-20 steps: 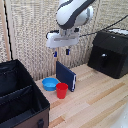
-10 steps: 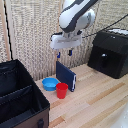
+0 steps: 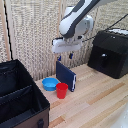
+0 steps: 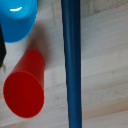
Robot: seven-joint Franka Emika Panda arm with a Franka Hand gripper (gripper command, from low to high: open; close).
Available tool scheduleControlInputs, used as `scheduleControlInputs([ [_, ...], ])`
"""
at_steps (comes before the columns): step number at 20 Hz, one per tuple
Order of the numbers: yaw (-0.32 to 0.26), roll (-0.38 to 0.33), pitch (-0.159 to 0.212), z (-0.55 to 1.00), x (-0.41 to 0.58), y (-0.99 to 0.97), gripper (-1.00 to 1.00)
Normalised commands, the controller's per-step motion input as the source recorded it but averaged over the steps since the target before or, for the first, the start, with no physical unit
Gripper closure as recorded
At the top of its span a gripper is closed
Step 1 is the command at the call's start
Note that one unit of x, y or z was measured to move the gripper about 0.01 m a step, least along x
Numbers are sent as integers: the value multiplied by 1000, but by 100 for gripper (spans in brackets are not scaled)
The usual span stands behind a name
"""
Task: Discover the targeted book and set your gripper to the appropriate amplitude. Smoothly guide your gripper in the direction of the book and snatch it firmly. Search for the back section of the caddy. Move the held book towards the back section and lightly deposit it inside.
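The book (image 3: 66,76) is a thin navy hardcover standing upright on the wooden table, behind the red cup (image 3: 61,90). In the wrist view its top edge (image 4: 71,64) runs as a dark blue strip down the middle of the picture. My gripper (image 3: 65,57) hangs open just above the book's top, one finger to each side, touching nothing. The black fabric caddy (image 3: 31,85) stands at the exterior view's left, with a divider (image 3: 17,94) splitting it into two compartments. Both compartments look empty as far as I can see.
A light blue bowl (image 3: 49,83) sits beside the red cup, between the book and the caddy; the bowl (image 4: 17,17) and the cup (image 4: 24,92) also show in the wrist view. A black hard-shelled appliance (image 3: 109,52) stands at the exterior view's right. A woven screen backs the table.
The gripper has come down a little toward the book's top and shifted slightly to the exterior view's right. The book, cup and bowl have not moved.
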Motion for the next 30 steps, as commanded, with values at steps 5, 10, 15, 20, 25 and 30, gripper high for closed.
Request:
scheduleControlInputs([
  [5,1,-16,102,-304,370,-190,-100],
  [10,11,0,58,-248,357,-277,-100],
  [15,7,0,18,-140,213,-138,100],
  [20,9,-18,0,-25,21,33,100],
  [25,33,-22,12,-41,12,162,100],
  [30,63,-102,-5,-23,-31,315,100],
])
